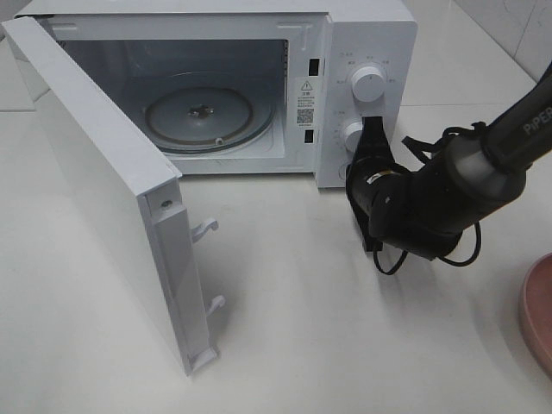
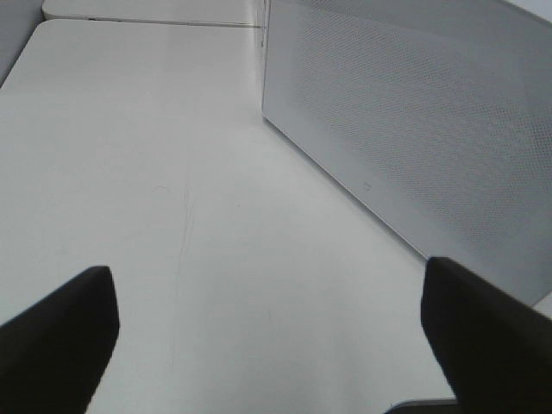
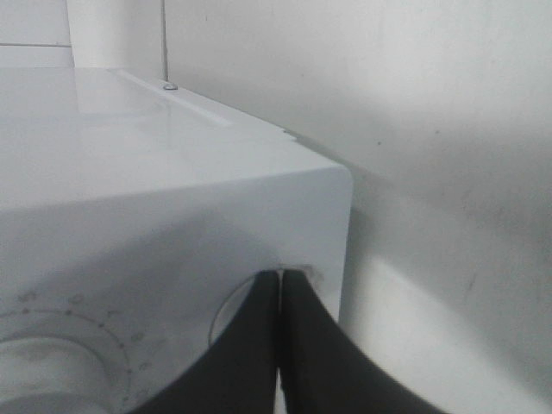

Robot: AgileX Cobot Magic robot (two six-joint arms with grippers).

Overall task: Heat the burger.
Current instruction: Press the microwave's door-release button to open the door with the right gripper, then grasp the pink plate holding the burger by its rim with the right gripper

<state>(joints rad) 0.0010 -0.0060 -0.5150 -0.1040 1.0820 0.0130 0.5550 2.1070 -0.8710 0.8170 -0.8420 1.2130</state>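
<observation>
The burger shows in no view. The right gripper [image 1: 373, 131], fingers pressed together, points at the microwave's [image 1: 379, 34] control panel beside a knob [image 1: 352, 134]. The left gripper [image 2: 267, 345], fingers apart, hangs over the worktop [image 2: 172, 172] near the open door [image 1: 95, 172].

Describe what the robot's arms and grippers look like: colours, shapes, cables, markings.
The right arm is glossy black with rounded housings, a grey collar, white "PiPER" lettering and thin black cables looping off it. The right gripper has slim, tapering black fingers; the left gripper shows blunt matte black fingers.
</observation>
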